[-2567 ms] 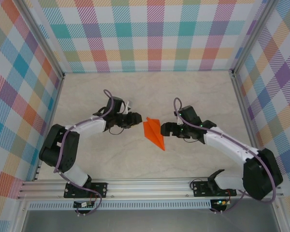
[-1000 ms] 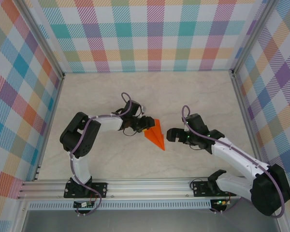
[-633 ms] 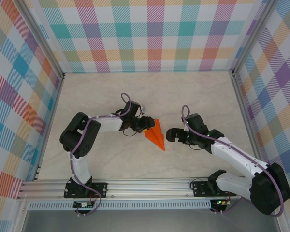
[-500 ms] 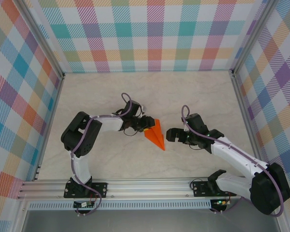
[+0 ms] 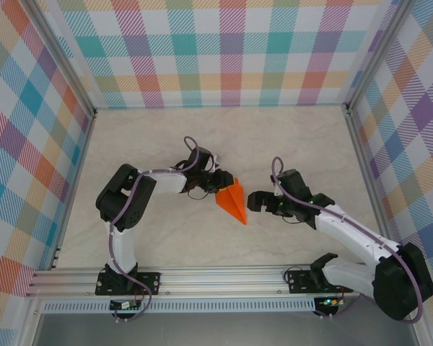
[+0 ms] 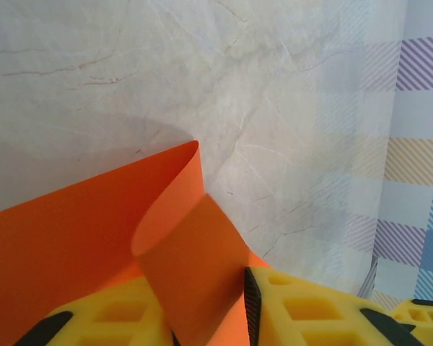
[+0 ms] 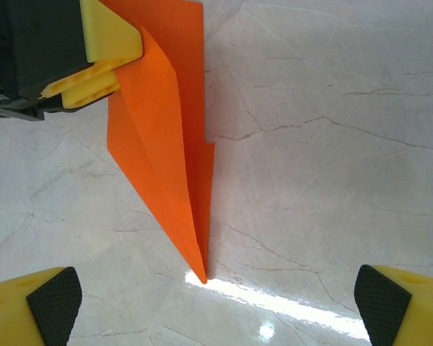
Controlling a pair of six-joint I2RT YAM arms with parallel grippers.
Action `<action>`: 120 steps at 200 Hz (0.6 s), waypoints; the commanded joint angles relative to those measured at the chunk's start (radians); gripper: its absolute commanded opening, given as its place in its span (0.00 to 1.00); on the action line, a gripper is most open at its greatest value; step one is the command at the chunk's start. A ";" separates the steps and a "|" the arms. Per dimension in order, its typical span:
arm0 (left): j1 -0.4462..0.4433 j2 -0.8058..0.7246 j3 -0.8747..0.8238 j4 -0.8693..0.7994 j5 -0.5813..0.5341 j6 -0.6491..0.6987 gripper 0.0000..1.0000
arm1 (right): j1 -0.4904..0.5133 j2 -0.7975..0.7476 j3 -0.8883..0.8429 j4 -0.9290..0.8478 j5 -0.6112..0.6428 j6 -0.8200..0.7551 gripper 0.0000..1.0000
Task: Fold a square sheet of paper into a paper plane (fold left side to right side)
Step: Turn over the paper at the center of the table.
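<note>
While between left jaws, paper plane (image 5: pixel 233 202)

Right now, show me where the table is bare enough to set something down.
Crowded: the centre, where the left gripper and open right gripper flank the paper plane. Bare: the far strip of table between them and the back wall, and the near strip between the plane and the rail.

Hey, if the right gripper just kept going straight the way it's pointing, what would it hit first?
Most likely the paper plane: the open right gripper points at its long edge, with bare table between. Height is unclear, so it might pass over.
</note>
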State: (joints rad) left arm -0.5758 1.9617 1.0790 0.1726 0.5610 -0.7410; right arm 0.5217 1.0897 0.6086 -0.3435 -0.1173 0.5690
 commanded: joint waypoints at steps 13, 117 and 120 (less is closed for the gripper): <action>-0.013 -0.028 0.021 0.016 0.016 0.011 0.19 | -0.106 -0.036 -0.056 0.128 -0.230 0.046 1.00; -0.006 -0.294 0.108 -0.151 -0.057 0.090 0.03 | -0.441 0.156 -0.123 0.564 -0.939 0.189 1.00; -0.005 -0.305 0.114 -0.156 -0.062 0.092 0.03 | -0.441 0.155 -0.123 0.577 -0.946 0.192 1.00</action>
State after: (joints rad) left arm -0.5758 1.7744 1.1267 0.0795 0.5358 -0.7048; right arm 0.0830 1.2457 0.4507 0.1085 -0.8940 0.7452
